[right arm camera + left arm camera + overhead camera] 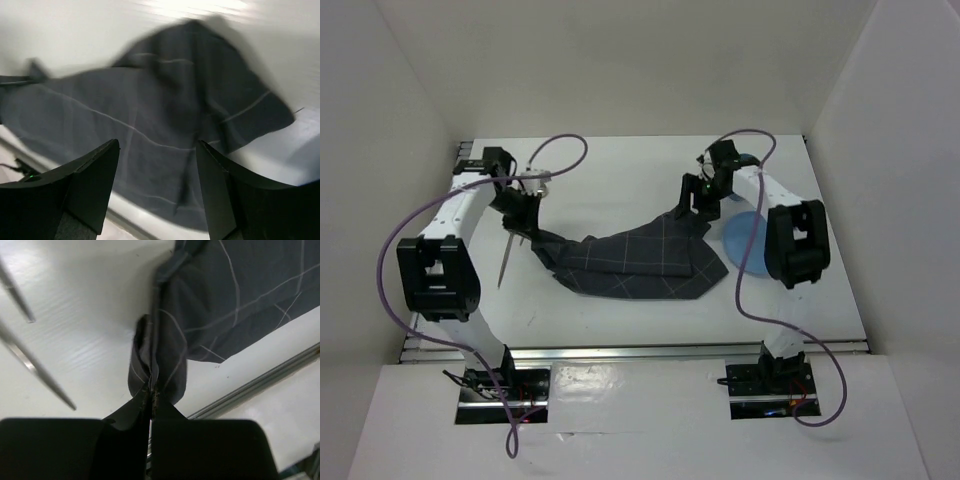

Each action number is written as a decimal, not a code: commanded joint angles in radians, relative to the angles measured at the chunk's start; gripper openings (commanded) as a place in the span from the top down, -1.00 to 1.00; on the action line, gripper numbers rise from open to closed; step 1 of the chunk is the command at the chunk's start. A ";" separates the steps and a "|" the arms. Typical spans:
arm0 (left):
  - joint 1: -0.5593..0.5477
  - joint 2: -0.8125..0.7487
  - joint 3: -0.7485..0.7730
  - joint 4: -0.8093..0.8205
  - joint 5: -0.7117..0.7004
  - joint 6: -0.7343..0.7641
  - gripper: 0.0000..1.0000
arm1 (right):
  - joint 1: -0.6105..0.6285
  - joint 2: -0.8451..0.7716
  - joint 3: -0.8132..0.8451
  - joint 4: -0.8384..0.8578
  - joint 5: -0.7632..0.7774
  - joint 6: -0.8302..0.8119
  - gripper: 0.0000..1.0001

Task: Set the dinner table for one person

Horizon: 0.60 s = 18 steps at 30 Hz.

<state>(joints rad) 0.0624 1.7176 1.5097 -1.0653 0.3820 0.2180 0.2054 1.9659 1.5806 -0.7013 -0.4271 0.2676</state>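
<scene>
A dark grey checked cloth [635, 262] lies crumpled across the middle of the white dinner table [620, 160]. My left gripper [527, 228] is shut on the cloth's left corner [155, 365]. My right gripper [697, 208] is open, hovering just above the cloth's right end [165, 115], jaws wide apart with nothing between them. A blue plate [742, 240] lies on the table right of the cloth, partly hidden by my right arm. A thin silver utensil [506, 262] lies left of the cloth; in the left wrist view two slim metal utensils [35, 370] show.
Metal rails [620, 352] run along the table's near edge, also visible in the left wrist view [260, 382]. White walls enclose the table on three sides. Purple cables loop from both arms.
</scene>
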 commanded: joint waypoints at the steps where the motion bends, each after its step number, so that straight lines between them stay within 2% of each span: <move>1: -0.033 0.068 -0.039 0.050 0.009 -0.043 1.00 | -0.017 0.040 0.122 -0.033 0.066 -0.024 -0.44; 3: -0.033 0.077 -0.049 0.050 0.009 -0.043 1.00 | 0.008 0.000 0.096 -0.031 0.099 -0.024 -0.44; 5: -0.033 0.053 -0.075 0.073 0.009 -0.043 1.00 | 0.020 -0.079 -0.043 0.009 0.149 -0.004 -0.44; 9: -0.033 0.019 -0.094 0.073 0.009 -0.043 1.00 | 0.020 -0.257 -0.270 0.060 0.149 0.036 -0.41; 13: -0.033 0.010 -0.094 0.073 -0.002 -0.052 1.00 | 0.043 -0.295 -0.425 0.104 0.070 0.085 -0.31; 18: -0.033 0.010 -0.094 0.073 -0.002 -0.052 1.00 | 0.054 -0.295 -0.537 0.181 0.028 0.128 -0.31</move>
<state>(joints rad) 0.0257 1.7618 1.4189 -0.9977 0.3710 0.1768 0.2493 1.6676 1.0790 -0.6022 -0.3569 0.3542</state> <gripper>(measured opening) 0.008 0.656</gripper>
